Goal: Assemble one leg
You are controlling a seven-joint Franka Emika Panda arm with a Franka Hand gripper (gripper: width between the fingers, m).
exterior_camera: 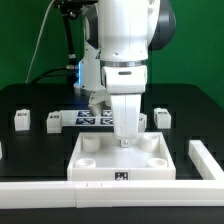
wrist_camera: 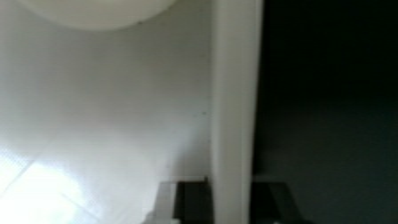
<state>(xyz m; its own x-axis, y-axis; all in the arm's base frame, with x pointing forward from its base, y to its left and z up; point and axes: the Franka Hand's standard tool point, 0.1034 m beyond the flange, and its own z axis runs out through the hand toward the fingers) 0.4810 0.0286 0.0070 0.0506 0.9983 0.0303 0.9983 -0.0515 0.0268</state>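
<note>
Four legs, small white posts with marker tags, stand on the black table in the exterior view: two at the left (exterior_camera: 22, 120) (exterior_camera: 52, 122) and two at the right (exterior_camera: 160, 117). None is held. My gripper (exterior_camera: 125, 140) is down at the far rim of the large white square tray-like part (exterior_camera: 100, 177). In the wrist view the gripper (wrist_camera: 231, 195) has its dark fingers (wrist_camera: 187, 205) closed on either side of the tray's white rim (wrist_camera: 235, 90). A round corner socket (wrist_camera: 98, 10) shows on the tray's floor. No leg shows in the wrist view.
The marker board (exterior_camera: 92, 120) lies behind the tray, partly hidden by the arm. A white wall (exterior_camera: 60, 192) runs along the front of the table and another (exterior_camera: 206, 160) along the exterior view's right, close to the tray.
</note>
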